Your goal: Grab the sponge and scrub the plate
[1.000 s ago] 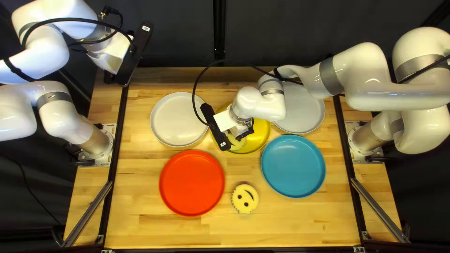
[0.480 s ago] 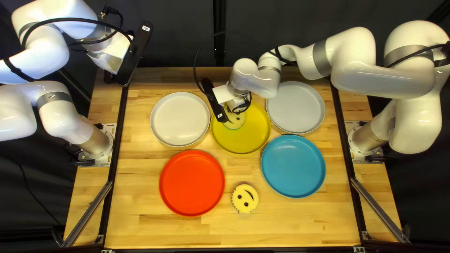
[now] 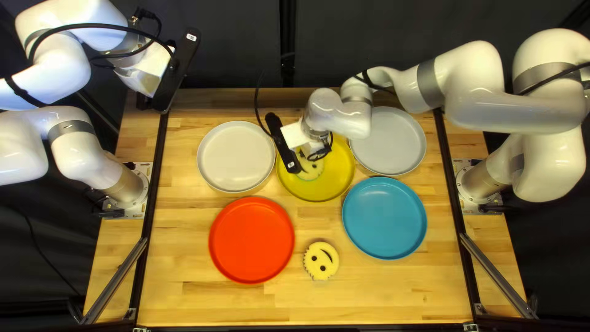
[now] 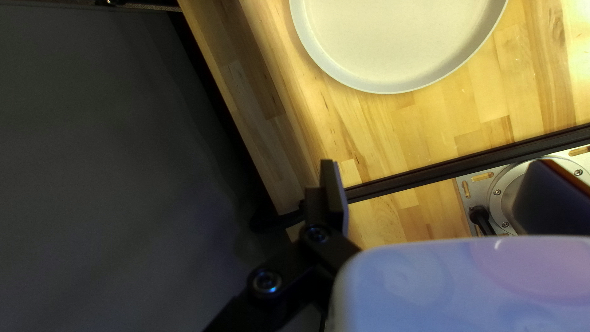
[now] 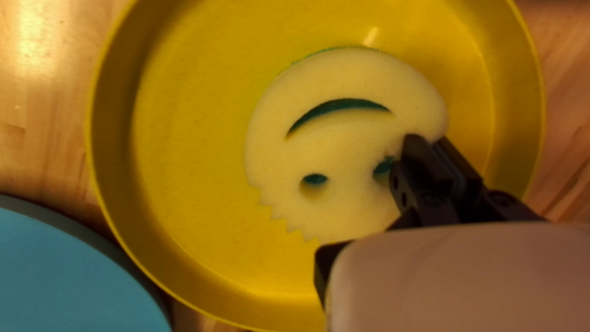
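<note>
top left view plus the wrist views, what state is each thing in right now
right gripper, shut on held sponge
left gripper, open, empty
held sponge, face up, flat in yellow plate
yellow plate, upright, sponge inside
loose sponge, face up on table, untouched
orange plate, upright, empty
blue plate, upright, empty
cream plate, upright, empty
grey plate, upright, empty where visible

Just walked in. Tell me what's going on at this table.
The right gripper is shut on a smiley sponge and presses it flat onto the floor of the yellow plate in the middle of the table. The left gripper hangs open up by the table's far left corner, touching nothing. A second sponge lies on the wood between the orange plate and the blue plate.
</note>
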`<act>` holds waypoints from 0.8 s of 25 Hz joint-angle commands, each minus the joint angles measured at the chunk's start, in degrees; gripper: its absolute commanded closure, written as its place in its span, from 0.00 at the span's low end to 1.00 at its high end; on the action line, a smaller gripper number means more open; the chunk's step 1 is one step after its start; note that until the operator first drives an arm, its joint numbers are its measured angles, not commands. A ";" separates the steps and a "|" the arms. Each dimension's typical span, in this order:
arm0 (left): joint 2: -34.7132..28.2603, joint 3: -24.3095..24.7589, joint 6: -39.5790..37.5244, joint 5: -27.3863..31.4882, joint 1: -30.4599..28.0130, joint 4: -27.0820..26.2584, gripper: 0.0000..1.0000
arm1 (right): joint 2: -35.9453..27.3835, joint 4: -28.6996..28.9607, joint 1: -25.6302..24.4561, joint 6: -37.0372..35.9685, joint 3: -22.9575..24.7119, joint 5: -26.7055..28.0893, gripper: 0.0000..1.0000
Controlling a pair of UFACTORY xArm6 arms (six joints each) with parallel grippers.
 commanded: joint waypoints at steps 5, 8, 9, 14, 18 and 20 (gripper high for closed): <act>0.00 0.00 0.00 0.00 0.00 0.00 0.00 | 0.38 -0.52 -0.67 -1.43 0.70 -1.32 1.00; 0.00 0.00 0.00 0.00 0.00 0.00 0.00 | 0.34 1.64 -4.10 -6.03 0.95 -1.71 1.00; 0.00 0.00 0.00 0.00 0.00 0.00 0.00 | 0.47 2.43 -5.57 -7.76 0.90 -1.73 1.00; 0.00 0.00 0.00 0.00 0.00 0.00 0.00 | -0.02 4.87 -9.96 -12.47 0.95 -1.04 1.00; 0.00 0.00 0.00 0.00 0.00 0.00 0.00 | -0.75 5.30 -11.04 -13.14 1.59 -0.88 1.00; 0.00 0.00 0.00 0.00 0.00 0.00 0.00 | -1.44 5.30 -10.57 -12.59 2.63 -1.35 1.00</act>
